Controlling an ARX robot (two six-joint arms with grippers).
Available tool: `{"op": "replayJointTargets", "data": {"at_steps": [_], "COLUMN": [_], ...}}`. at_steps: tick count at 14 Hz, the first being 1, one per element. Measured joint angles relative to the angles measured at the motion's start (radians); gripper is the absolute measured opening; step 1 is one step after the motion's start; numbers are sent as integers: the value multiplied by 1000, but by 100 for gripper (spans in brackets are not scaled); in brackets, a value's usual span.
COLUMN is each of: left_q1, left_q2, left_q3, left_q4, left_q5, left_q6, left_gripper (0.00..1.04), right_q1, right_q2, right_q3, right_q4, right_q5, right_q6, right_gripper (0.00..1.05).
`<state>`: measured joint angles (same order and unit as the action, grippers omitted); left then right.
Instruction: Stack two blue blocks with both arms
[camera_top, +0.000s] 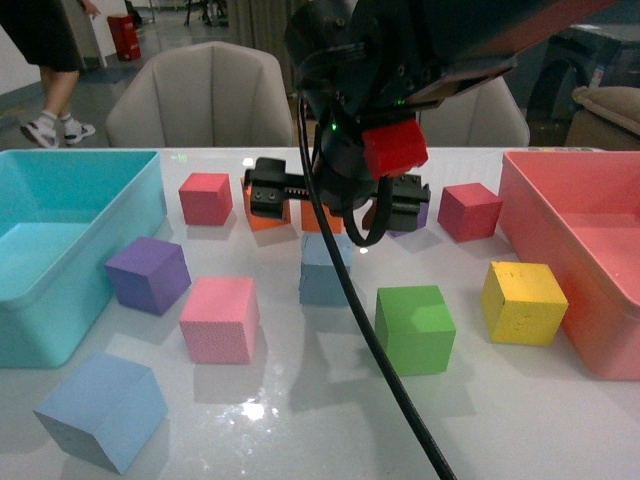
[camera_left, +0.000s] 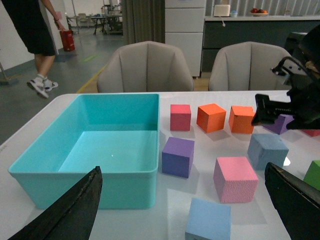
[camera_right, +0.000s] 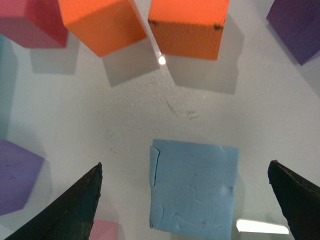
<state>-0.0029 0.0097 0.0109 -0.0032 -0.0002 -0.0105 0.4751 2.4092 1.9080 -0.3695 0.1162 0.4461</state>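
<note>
One blue block (camera_top: 322, 272) stands at the table's middle, partly hidden by a black cable. My right gripper (camera_top: 337, 205) hovers over it, open, its black fingers (camera_right: 75, 210) spread wide on either side of the block's top face (camera_right: 194, 185) without touching it. The second blue block (camera_top: 100, 410) lies turned at the near left corner. In the left wrist view it is the near cube (camera_left: 209, 220), low between my open left gripper's (camera_left: 182, 169) fingers, apart from both. That view also shows the middle blue block (camera_left: 267, 150) under the right gripper (camera_left: 287, 100). The left arm is out of the front view.
A teal bin (camera_top: 150, 190) stands at the left and a pink bin (camera_top: 520, 200) at the right. Purple (camera_top: 148, 273), pink (camera_top: 220, 318), green (camera_top: 414, 328), yellow (camera_top: 523, 302), red (camera_top: 206, 198) and orange (camera_right: 187, 25) cubes surround the middle block. Chairs stand behind the table.
</note>
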Motion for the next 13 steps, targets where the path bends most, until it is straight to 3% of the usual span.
{"op": "replayJointTargets", "data": {"at_steps": [3,5,7,11,12,13], "left_q1": [0,0,0,0,0,0], "left_q2": [0,0,0,0,0,0], "left_q3": [0,0,0,0,0,0], "left_q4": [0,0,0,0,0,0], "left_q5": [0,0,0,0,0,0], "left_q6": [0,0,0,0,0,0], "left_gripper": [98,98,98,98,98,98], "right_q1": [-16,-24,-10,2,-17,-67], "right_q2": [-100,-321,-557,-934,-1011,-1092], "right_q3": [-105,-375,-610,-1001,-1099,-1230], "right_q4": [90,349,515,679,763,946], "right_q5": [34,156,222,306,310,267], "right_q6": [23,-2,-51,-113,-150,-251], "right_gripper": [98,98,98,98,96,84]}}
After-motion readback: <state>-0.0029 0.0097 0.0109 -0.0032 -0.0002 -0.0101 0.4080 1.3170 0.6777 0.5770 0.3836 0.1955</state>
